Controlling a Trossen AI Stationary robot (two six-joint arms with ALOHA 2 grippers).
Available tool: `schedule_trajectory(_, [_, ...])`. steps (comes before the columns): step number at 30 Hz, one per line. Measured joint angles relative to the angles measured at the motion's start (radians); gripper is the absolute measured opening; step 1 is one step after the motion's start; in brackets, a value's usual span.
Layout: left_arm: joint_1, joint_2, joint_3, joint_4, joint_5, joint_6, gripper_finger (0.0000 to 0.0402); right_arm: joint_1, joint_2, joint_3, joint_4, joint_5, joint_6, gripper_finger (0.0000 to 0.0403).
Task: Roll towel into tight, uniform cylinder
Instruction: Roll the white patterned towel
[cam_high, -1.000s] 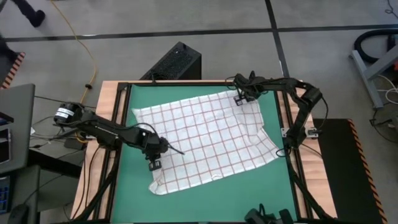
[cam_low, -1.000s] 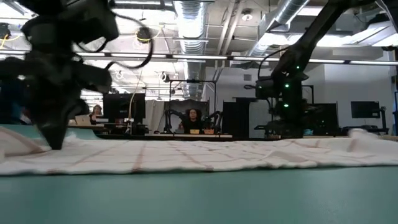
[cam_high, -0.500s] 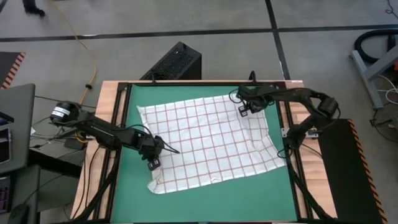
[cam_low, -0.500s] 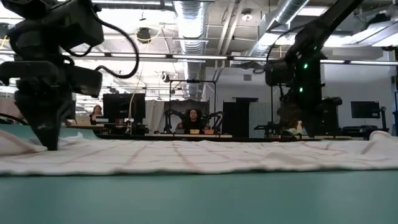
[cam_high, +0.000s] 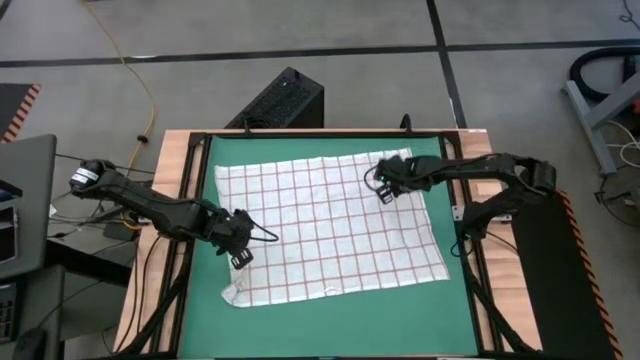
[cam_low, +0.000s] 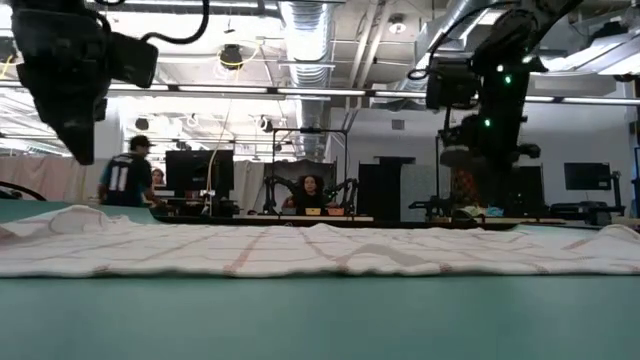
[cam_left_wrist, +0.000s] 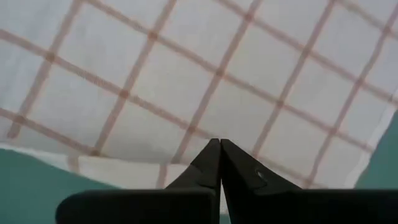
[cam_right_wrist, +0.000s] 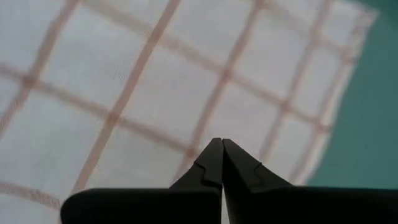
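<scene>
From above, the towel (cam_high: 330, 228) is lying spread flat on the green mat (cam_high: 455, 305), filling most of its centre. The left gripper (cam_high: 243, 250) is hovering over the towel's edge at nine o'clock, fingers pressed together. The right gripper (cam_high: 384, 189) is hanging above the corner at two o'clock, also pressed together.

At table height, the towel (cam_low: 320, 250) is lying flat, both arms raised clear.

Each wrist camera is showing closed fingertips (cam_left_wrist: 219, 163) (cam_right_wrist: 219, 163) holding nothing above checked cloth.
</scene>
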Motion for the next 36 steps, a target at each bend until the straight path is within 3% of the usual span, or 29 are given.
schedule_trajectory(5, [-0.073, 0.014, -0.005, 0.172, -0.099, -0.046, 0.0, 0.027, 0.068, -0.088, 0.105, -0.035, 0.04, 0.0021])
schedule_trajectory(11, [-0.14, 0.112, -0.008, 0.217, -0.147, -0.118, 0.0, 0.052, 0.091, -0.128, 0.111, -0.018, 0.093, 0.0021])
schedule_trajectory(18, [-0.213, 0.308, -0.008, 0.248, -0.06, -0.188, 0.0, 0.078, 0.084, -0.143, 0.071, -0.021, 0.128, 0.0021])
schedule_trajectory(23, [-0.273, 0.348, -0.005, 0.241, 0.0, -0.356, 0.0, 0.112, 0.085, -0.148, 0.014, -0.021, 0.135, 0.0021])
schedule_trajectory(36, [-0.482, 0.298, 0.141, -0.134, -0.094, -0.738, 0.0, 0.192, 0.031, -0.142, -0.07, -0.041, 0.14, 0.0021])
